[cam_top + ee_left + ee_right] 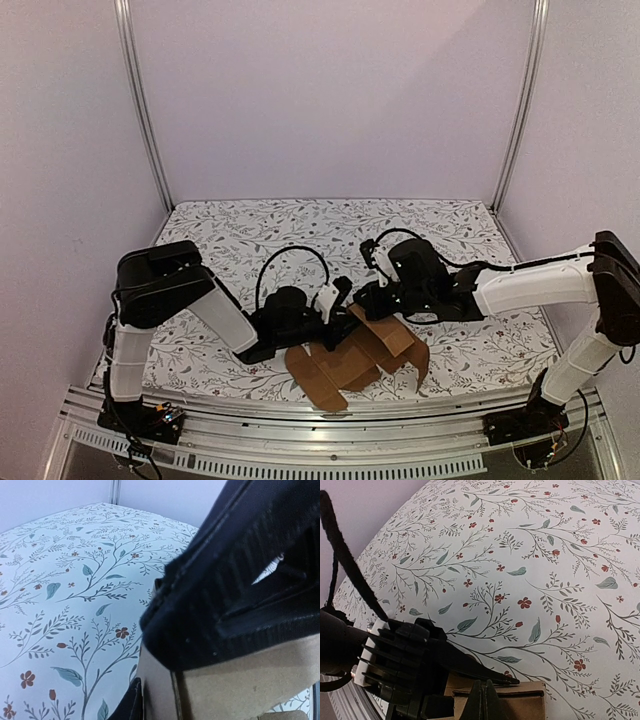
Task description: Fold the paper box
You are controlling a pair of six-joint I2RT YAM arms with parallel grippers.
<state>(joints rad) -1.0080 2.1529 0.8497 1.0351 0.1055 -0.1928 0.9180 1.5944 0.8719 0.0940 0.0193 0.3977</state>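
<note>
One paper box [345, 365], two sets of jaws. Box part-folded at worktop [300, 230] near-centre edge; long axis diagonal, near-left to far-right. Left jaws narrow, around cardboard flap; right jaws pressed fully together at box.

far table [300, 225] – open | near centre – paper box [340, 372], left arm [225, 318], right arm [520, 285]
</note>
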